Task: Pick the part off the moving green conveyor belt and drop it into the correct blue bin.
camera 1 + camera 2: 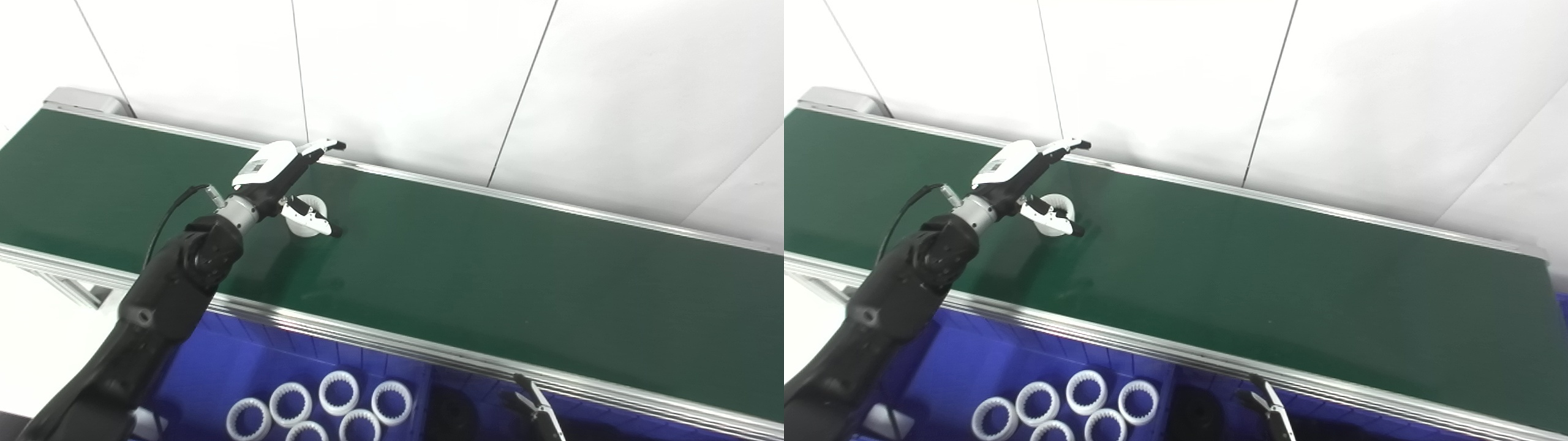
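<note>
Sitting nearest the camera, the blue bin (245,361) holds several white toothed rings (339,392), all lying flat w/ holes facing up; a darker bin (453,410) just beside it on the right holds something black, too dim to identify. Only the fingertips of the right hand (539,410) poke in at the bottom edge by that darker bin, so can't tell if it's spread or clenched. Beyond the bins runs the metal rail, then the green conveyor belt (490,269), slanting from upper left to lower right. On the belt, left of center, the white ring part (306,215) lies flat, axis pointing up, round so no long axis. The left hand (288,184) is spread wide around it, fingers past its far side, thumb across its near side, not clamped. Farthest back: white wall panels (416,79) w/ thin dark seams.
</note>
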Robot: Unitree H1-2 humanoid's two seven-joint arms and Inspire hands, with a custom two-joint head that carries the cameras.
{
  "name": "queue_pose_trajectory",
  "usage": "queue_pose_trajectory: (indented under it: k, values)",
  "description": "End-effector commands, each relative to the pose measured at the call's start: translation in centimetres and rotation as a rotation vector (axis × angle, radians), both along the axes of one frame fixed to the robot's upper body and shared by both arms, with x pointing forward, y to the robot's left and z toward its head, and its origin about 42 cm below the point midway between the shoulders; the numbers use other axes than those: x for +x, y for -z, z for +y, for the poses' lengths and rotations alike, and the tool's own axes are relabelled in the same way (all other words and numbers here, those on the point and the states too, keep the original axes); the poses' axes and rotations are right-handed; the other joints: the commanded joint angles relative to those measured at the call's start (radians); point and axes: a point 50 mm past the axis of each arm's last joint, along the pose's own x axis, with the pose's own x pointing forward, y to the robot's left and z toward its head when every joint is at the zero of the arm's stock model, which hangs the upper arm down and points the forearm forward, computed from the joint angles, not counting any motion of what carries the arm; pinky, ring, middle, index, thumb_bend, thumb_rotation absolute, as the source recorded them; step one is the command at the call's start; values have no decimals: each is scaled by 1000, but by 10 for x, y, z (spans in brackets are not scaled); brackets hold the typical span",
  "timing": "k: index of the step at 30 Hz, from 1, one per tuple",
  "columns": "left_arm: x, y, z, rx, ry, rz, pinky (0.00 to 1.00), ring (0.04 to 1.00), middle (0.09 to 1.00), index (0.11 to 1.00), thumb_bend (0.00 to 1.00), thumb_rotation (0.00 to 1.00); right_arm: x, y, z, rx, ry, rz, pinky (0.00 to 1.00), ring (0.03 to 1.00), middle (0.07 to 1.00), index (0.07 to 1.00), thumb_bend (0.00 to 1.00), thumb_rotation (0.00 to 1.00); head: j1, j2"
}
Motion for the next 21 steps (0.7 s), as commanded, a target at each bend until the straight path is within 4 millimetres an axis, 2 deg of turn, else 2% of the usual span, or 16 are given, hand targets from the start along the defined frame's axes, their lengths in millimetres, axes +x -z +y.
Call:
queue_pose_trajectory:
  k: [1, 5, 9, 15, 16, 18, 19, 20, 21]
  values:
    - [16, -22, 4, 45, 17, -90, 923, 896, 929, 881, 779, 226, 2, -9, -1, 45, -2, -67, 849, 782, 775, 885, 893, 442, 1, -1]
    - [23, -12, 1, 90, 4, -54, 987, 937, 937, 886, 786, 214, 2, -9, -1, 37, 6, -78, 831, 773, 759, 873, 901, 430, 3, 1]
    - [27, 0, -6, 121, 4, -29, 1000, 942, 930, 882, 774, 191, 2, -10, 0, 36, 7, -88, 818, 769, 753, 872, 895, 442, 0, 2]
    - [29, 24, -15, 79, 33, 10, 925, 883, 879, 851, 803, 177, 2, -10, 0, 43, 14, -88, 841, 777, 754, 878, 895, 451, 3, 5]
    - [28, 29, -18, 39, 43, 17, 877, 862, 859, 840, 803, 168, 2, -10, 0, 43, 16, -90, 844, 776, 752, 874, 897, 448, 1, 7]
    - [27, 34, -22, -18, 52, 22, 679, 732, 753, 754, 745, 62, 2, -10, 1, 42, 18, -93, 831, 773, 755, 879, 890, 452, 3, 9]
    - [26, 36, -24, -46, 53, 25, 659, 716, 740, 746, 737, 49, 2, -10, 1, 41, 19, -94, 830, 773, 755, 879, 889, 452, 3, 10]
    - [25, 37, -26, -62, 53, 21, 583, 643, 685, 719, 691, 25, 2, -11, 1, 41, 19, -96, 822, 773, 756, 879, 887, 454, 1, 9]
    - [25, 39, -28, -73, 51, 17, 500, 556, 551, 648, 580, 8, 2, -11, 1, 40, 19, -97, 818, 773, 757, 880, 883, 451, 1, 9]
